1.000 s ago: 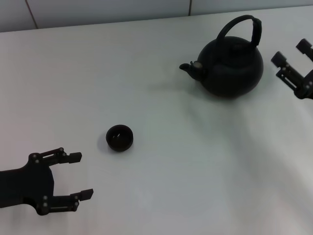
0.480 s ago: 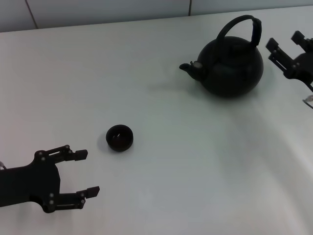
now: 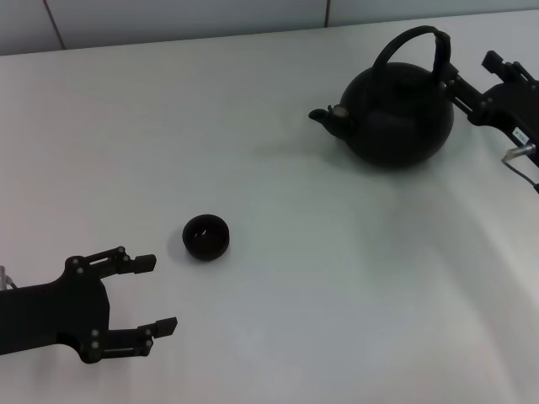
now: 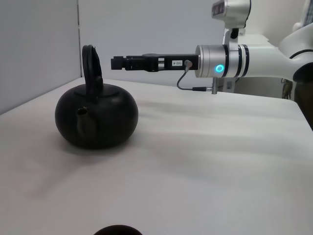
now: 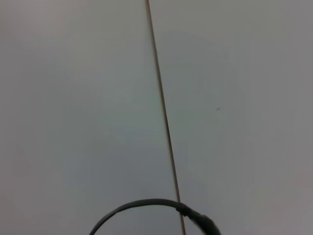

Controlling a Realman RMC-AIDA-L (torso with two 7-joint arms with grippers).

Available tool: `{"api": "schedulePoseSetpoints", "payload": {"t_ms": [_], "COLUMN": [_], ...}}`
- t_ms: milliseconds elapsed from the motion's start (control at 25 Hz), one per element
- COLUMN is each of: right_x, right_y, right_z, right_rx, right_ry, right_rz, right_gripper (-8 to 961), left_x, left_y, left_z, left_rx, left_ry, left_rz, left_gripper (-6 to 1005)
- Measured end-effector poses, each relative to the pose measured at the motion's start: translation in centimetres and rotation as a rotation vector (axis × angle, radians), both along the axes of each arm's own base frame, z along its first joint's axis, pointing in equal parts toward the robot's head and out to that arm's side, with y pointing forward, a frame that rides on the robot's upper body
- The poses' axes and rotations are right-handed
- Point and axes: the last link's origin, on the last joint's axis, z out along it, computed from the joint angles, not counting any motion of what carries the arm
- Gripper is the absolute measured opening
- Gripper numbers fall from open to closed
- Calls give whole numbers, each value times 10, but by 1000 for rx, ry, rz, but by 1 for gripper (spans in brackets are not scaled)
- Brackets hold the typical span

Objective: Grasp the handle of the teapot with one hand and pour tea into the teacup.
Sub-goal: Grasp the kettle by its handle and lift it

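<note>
On the white table [image 3: 278,278], seen from the head and both wrists:

Teapot: the round matte-black teapot [image 3: 397,114] stands upright at the far right of the table, spout toward the robot's left; the left wrist view shows it too [image 4: 96,116], resting flat on the surface.

Handle: the arched black handle [image 3: 413,44] rises over the lid, upright and free; from the left wrist it appears edge-on as a narrow band [image 4: 90,62].

Teacup: the small dark teacup [image 3: 205,236] sits on the near left part of the table, well apart from the teapot; whether it holds any liquid cannot be told.

Right gripper: the right gripper [image 3: 466,72] reaches in level from the right edge, at the height of the handle, its nearer finger just beside the handle's right leg. In the left wrist view the same gripper [image 4: 116,63] lies horizontal, tips a little short of the handle. Its fingers are spread and hold nothing.

Left gripper: the left gripper [image 3: 160,293] hangs near the front left corner, just beside the teacup but not touching it; its two fingers stand wide apart and empty.

Right wrist view: only a pale wall [image 5: 78,98] with a thin vertical seam [image 5: 164,115] and the teapot's dark arched handle [image 5: 146,208].
</note>
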Motion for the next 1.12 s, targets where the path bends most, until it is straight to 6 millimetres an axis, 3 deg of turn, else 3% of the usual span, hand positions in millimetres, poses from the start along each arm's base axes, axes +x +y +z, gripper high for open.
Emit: {"api": "schedulePoseSetpoints", "payload": {"t_ms": [440, 1120], "right_x": [-5, -2], "right_y": [18, 24], "right_z": [-11, -7], "right_rx": [-38, 1], "right_ry": [-7, 37], "right_rz": [-53, -105], "right_gripper": [763, 764], "left_x": [0, 2], "left_y": [-1, -3], "left_z": [-1, 2], "left_rx": [0, 6], "left_ry": [-2, 9], "left_rz": [3, -15], "left_gripper": [842, 842]}}
